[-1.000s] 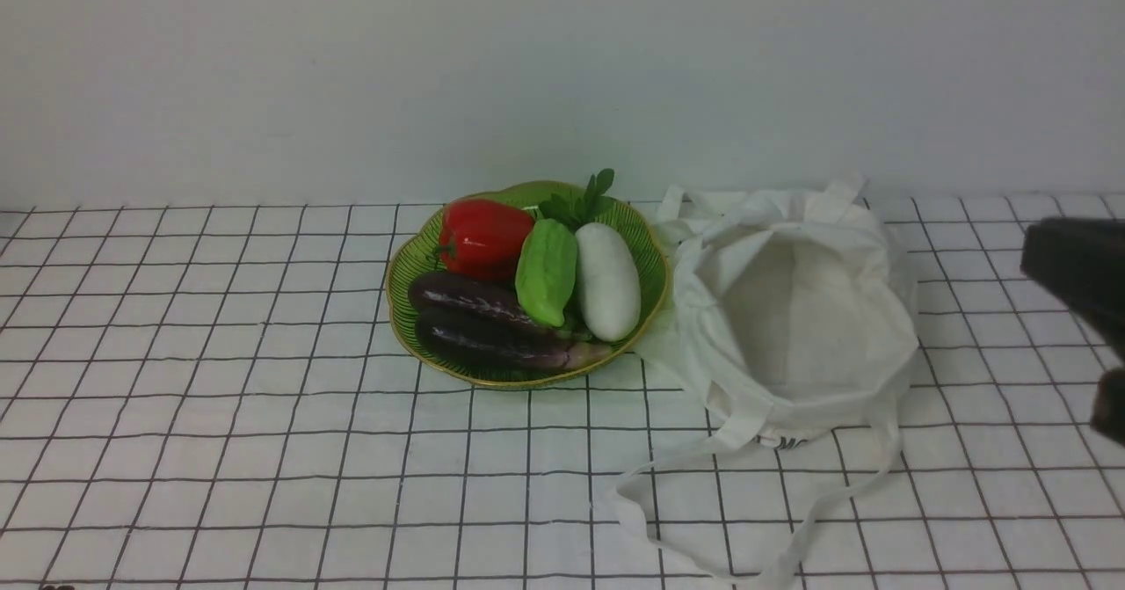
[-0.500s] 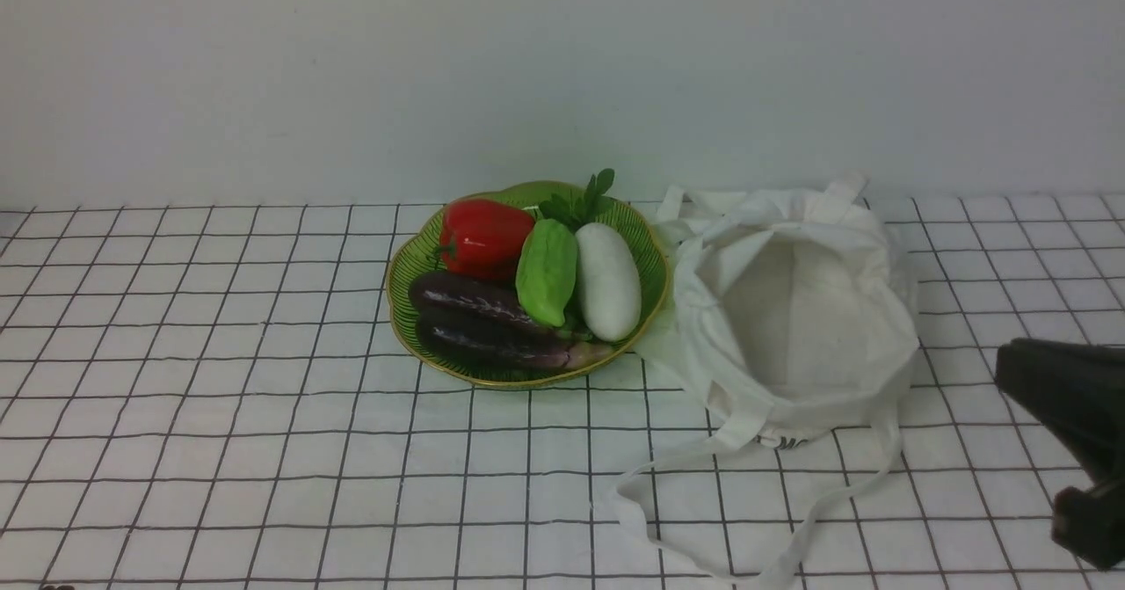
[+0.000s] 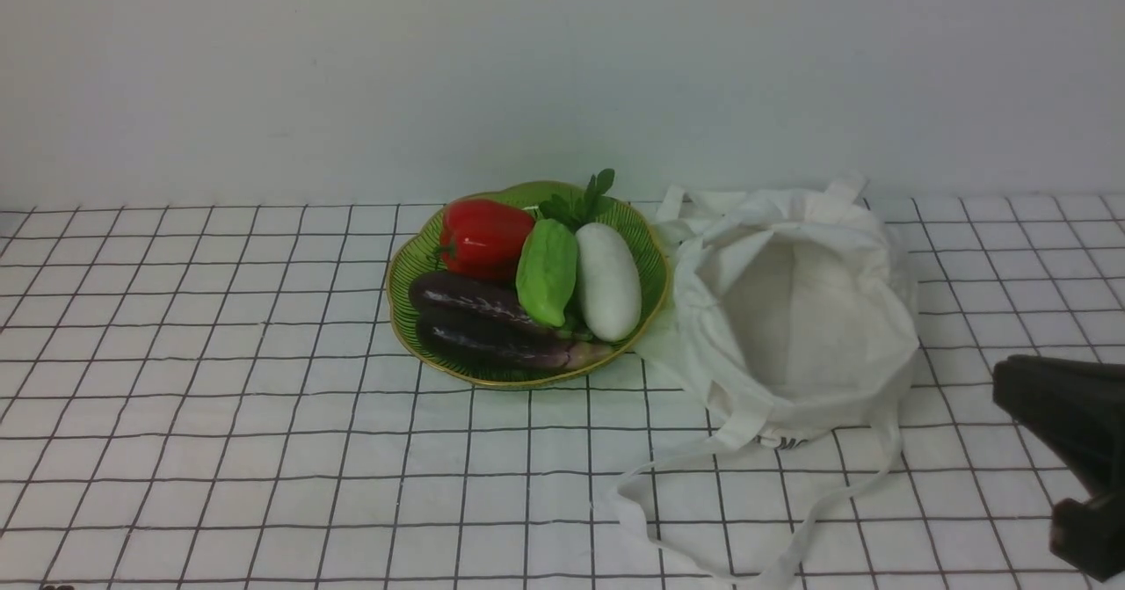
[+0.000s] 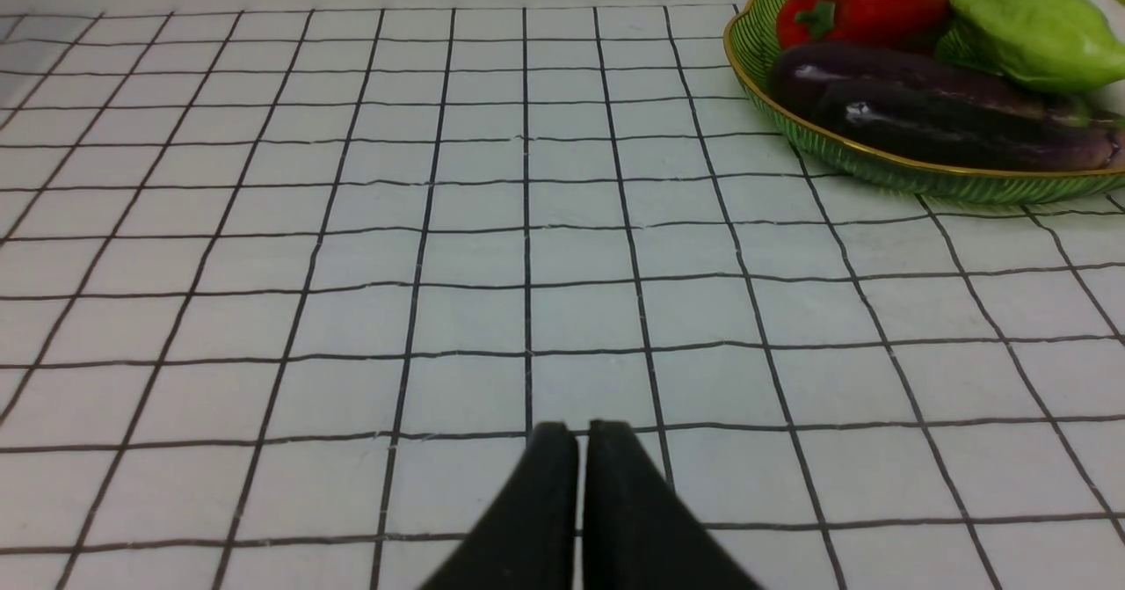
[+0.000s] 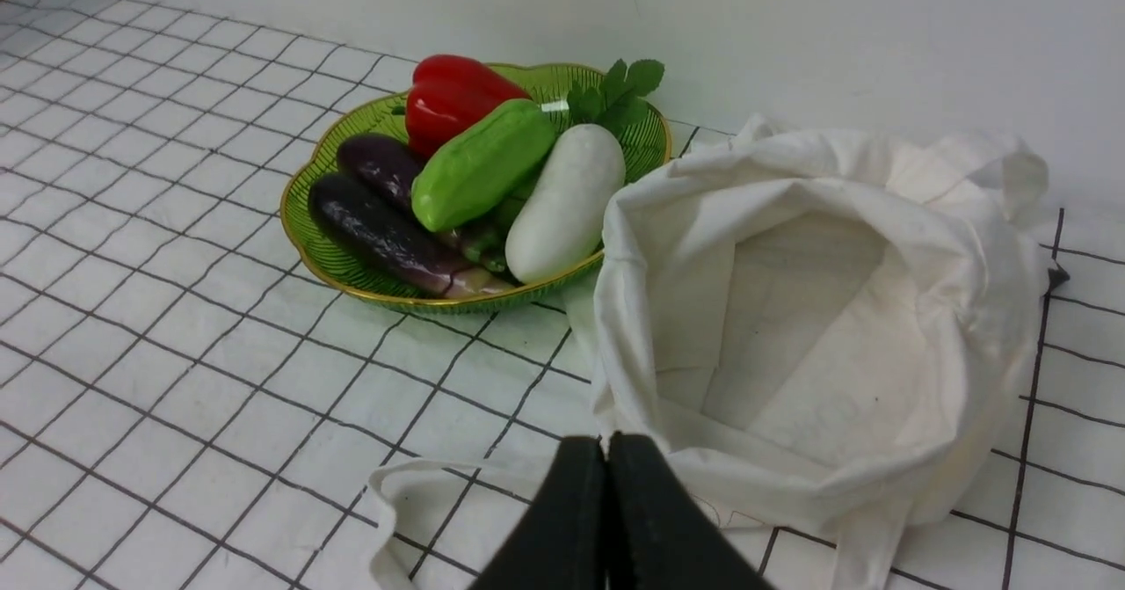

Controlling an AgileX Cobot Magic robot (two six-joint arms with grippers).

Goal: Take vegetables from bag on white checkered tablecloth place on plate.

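The light-green vegetable (image 3: 546, 272) lies in the green gold-rimmed plate (image 3: 413, 256) between a red pepper and a white oblong vegetable; it also shows in the right wrist view (image 5: 482, 165) and the left wrist view (image 4: 1033, 27). The white cloth bag (image 3: 791, 309) sits open right of the plate, and its inside looks empty in the right wrist view (image 5: 809, 309). My right gripper (image 5: 606, 449) is shut and empty, near the bag's front rim; its black body (image 3: 1068, 432) shows at the front view's right edge. My left gripper (image 4: 580, 436) is shut and empty over bare tablecloth (image 3: 220, 396).
The plate also holds a red pepper (image 3: 482, 236), a white oblong vegetable (image 3: 606, 280), two dark purple eggplants (image 3: 492, 326) and green leaves (image 3: 582, 199). The bag's long straps (image 3: 703, 484) trail toward the front. A pale wall stands behind.
My right arm has dropped from mid-height at the right edge to low near the front right corner. Plate, vegetables and bag have not moved.
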